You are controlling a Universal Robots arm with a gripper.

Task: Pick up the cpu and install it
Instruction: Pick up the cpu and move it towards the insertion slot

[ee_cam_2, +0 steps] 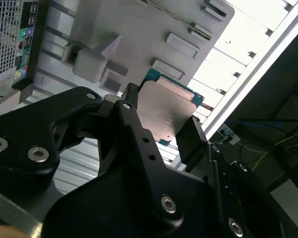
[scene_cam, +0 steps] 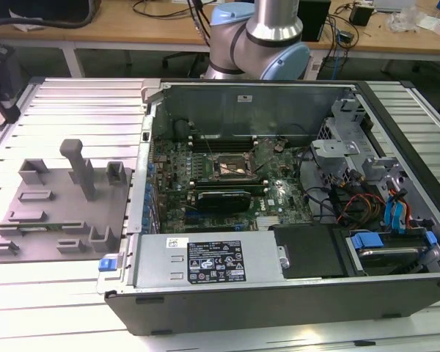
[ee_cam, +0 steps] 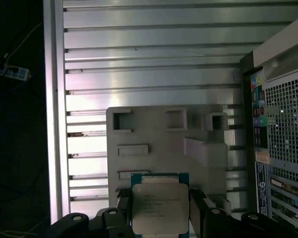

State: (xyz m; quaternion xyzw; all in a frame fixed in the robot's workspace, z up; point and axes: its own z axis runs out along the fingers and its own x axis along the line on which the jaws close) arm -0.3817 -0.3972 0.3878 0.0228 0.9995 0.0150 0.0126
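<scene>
gripping cpu (ee_cam: pixel 160 208) by two opposite edges with closed fingers (ee_cam: pixel 198 210), holding it above gray tray (ee_cam: pixel 154 136) beside case (ee_cam: pixel 283 124), likely to keep underside contacts free for the socket (scene_cam: pixel 233 169).

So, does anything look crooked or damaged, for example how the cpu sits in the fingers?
Nothing stands out. The cpu sits square between the fingers, with the grey tray behind it. No bent or broken part shows on it. In the exterior view the case and its socket look in order.
</scene>
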